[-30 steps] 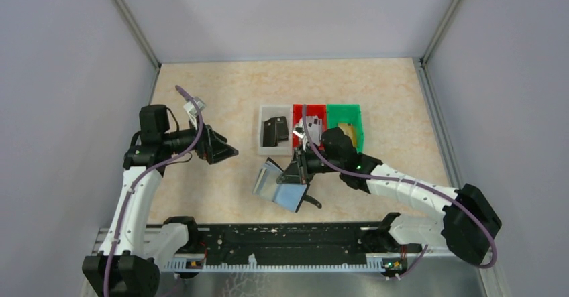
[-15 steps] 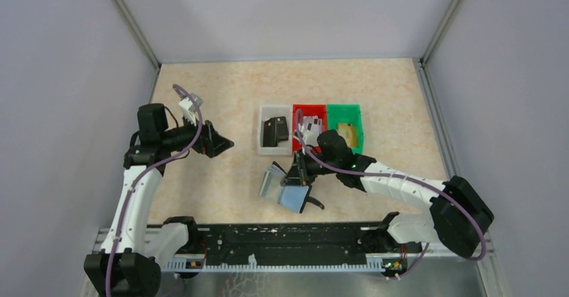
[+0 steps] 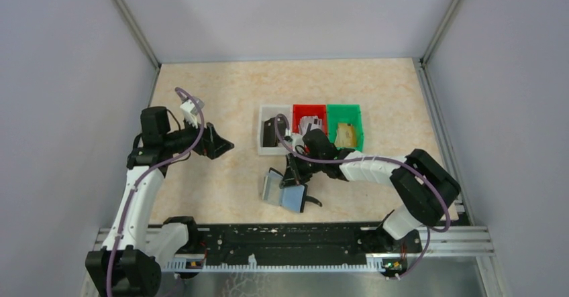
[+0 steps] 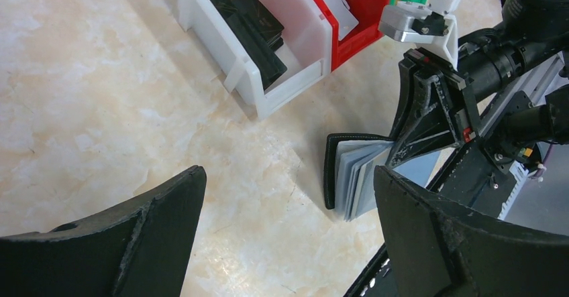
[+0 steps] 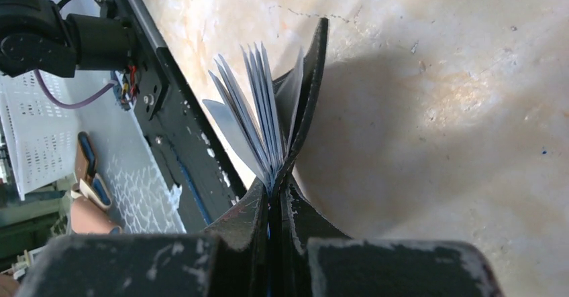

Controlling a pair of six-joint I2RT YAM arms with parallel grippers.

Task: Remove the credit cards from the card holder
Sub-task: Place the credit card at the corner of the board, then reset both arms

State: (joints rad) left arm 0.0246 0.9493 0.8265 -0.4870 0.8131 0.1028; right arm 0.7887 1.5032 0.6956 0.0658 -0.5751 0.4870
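Note:
The card holder [image 3: 282, 191] is a black wallet with grey-blue inner leaves fanned open, resting on edge on the table near the front rail. My right gripper [image 3: 293, 174] is shut on its folded edge; in the right wrist view the jaws [image 5: 274, 188] pinch that edge and the leaves [image 5: 258, 119] spread away from me. I cannot tell cards from slots among the leaves. Grey-white credit cards [image 3: 310, 121] lie in the red bin and a gold card [image 3: 345, 135] in the green bin. My left gripper [image 3: 225, 146] is open and empty, left of the holder [image 4: 352, 176].
Three small bins stand in a row behind the holder: a white bin [image 3: 262, 136] with another black wallet [image 3: 275, 131], a red bin [image 3: 297, 111] and a green bin [image 3: 359, 119]. The black front rail [image 3: 288, 240] runs close below the holder.
My right arm has swung its elbow back and left, and the gripper with the card holder has come down. My left gripper has barely moved.

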